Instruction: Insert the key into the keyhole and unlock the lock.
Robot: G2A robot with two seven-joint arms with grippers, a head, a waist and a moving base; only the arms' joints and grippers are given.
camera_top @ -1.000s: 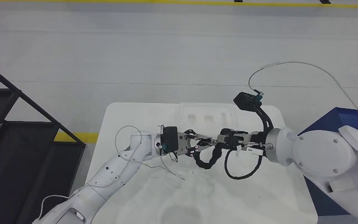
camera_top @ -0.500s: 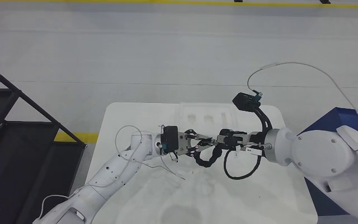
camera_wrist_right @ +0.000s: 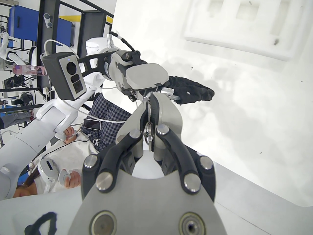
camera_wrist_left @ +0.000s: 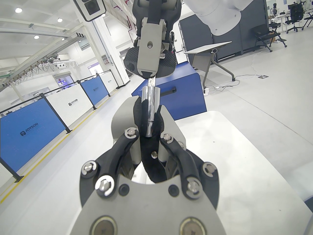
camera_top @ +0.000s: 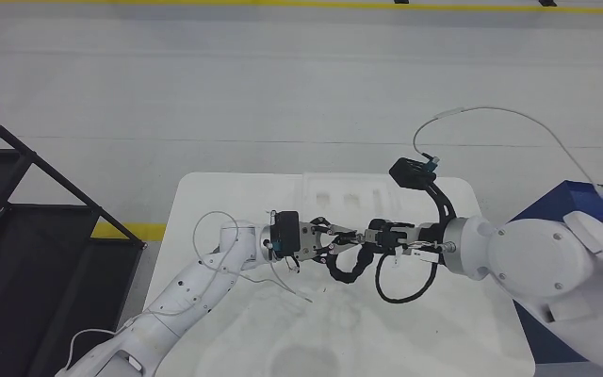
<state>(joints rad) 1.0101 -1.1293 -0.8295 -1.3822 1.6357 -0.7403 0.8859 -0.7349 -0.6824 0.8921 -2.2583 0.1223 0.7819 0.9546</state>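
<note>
My left gripper [camera_wrist_left: 148,113] is shut on the lock [camera_wrist_left: 149,110], a chrome cylinder with a black cable loop [camera_top: 347,269], held above the table's middle. Facing it, my right gripper [camera_wrist_right: 149,103] is shut on the small metal key [camera_wrist_right: 148,123]. In the left wrist view the key blade [camera_wrist_left: 151,81] meets the cylinder's end, just below the right gripper's fingertips [camera_wrist_left: 148,70]. In the top view both grippers, left [camera_top: 325,243] and right [camera_top: 363,237], meet tip to tip over the white table [camera_top: 236,188]. The black loop [camera_wrist_right: 193,91] sticks out beside the left gripper's fingers [camera_wrist_right: 146,74].
A white foam tray [camera_wrist_right: 220,42] with rectangular recesses lies at the table's far side. A black rack [camera_top: 47,254] stands to the left and a blue cabinet [camera_top: 575,203] to the right. A person's hands [camera_wrist_right: 71,176] hold controllers beyond the table edge.
The right gripper has sunk very slightly. The left arm and the lock have stayed in place.
</note>
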